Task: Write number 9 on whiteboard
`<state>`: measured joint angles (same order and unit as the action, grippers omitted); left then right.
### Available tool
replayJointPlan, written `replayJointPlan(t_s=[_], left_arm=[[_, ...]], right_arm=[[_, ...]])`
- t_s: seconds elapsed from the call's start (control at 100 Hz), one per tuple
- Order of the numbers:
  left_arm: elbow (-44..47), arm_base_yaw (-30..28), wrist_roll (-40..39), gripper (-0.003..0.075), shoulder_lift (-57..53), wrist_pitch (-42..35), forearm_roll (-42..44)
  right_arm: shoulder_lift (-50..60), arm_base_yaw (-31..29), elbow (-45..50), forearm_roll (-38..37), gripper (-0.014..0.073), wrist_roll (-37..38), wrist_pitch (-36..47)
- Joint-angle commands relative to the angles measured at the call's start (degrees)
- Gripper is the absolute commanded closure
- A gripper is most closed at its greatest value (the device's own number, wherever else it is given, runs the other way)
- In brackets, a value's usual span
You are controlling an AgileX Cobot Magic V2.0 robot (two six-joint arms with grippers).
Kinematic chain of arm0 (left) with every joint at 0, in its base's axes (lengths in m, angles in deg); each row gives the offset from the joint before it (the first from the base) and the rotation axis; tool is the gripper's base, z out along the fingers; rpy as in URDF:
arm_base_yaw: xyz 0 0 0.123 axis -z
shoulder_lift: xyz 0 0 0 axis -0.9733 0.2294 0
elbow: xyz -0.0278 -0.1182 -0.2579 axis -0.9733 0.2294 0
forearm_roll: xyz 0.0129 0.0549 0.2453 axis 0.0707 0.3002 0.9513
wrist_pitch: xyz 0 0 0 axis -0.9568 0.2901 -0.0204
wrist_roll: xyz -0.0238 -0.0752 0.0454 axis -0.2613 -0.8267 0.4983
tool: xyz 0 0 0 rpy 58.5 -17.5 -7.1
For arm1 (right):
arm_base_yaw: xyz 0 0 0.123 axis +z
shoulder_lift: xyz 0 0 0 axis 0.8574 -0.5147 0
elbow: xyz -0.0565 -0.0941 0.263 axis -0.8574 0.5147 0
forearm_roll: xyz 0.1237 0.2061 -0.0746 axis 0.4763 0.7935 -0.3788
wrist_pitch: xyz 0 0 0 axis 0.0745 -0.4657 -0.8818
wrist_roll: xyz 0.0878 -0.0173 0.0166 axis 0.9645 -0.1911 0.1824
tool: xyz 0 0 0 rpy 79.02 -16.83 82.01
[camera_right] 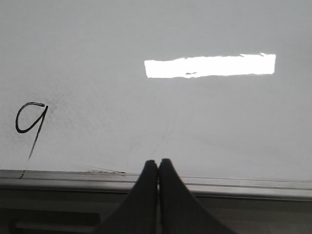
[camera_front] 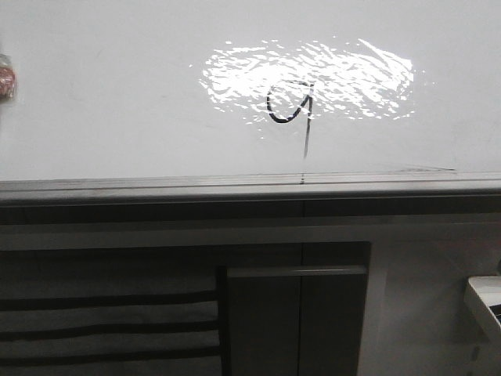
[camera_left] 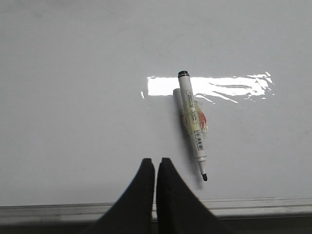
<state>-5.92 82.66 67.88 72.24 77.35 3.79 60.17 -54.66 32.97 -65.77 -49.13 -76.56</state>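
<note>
The whiteboard (camera_front: 117, 102) fills the upper part of the front view, with a rippled glare patch. A black number 9 (camera_front: 291, 106) is drawn on it, its thin tail running down toward the grey edge rail (camera_front: 235, 188). The 9 also shows in the right wrist view (camera_right: 30, 122). A white marker pen (camera_left: 192, 122) lies uncapped on the board in the left wrist view, tip toward the rail. My left gripper (camera_left: 155, 161) is shut and empty, a little beside the pen's tip. My right gripper (camera_right: 158, 162) is shut and empty over the rail.
A dark cabinet with slats (camera_front: 109, 321) stands below the rail in the front view. A white object's corner (camera_front: 485, 301) shows at the lower right. A small reddish object (camera_front: 6, 78) sits at the board's left edge.
</note>
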Motion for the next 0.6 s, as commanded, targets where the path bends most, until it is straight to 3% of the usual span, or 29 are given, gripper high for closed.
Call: replayJointPlan(t_s=[0.0,0.15,0.27,0.59], left_arm=[[1.7,-0.1,-0.5,0.0741,-1.6,-4.5,-0.6],[1.7,-0.1,-0.5,0.0741,-1.6,-4.5,-0.6],[1.7,-0.1,-0.5,0.0741,-1.6,-4.5,-0.6],[1.7,-0.1,-0.5,0.0741,-1.6,-4.5,-0.6]], right_arm=[[1.0,-0.4,1.5,0.2,0.0666,-0.3,4.9],[1.0,-0.4,1.5,-0.4,0.0666,0.8,5.1],[1.0,-0.4,1.5,-11.0,0.0666,13.6,6.7],[1.0,-0.4,1.5,-11.1,0.0666,13.8,7.0]])
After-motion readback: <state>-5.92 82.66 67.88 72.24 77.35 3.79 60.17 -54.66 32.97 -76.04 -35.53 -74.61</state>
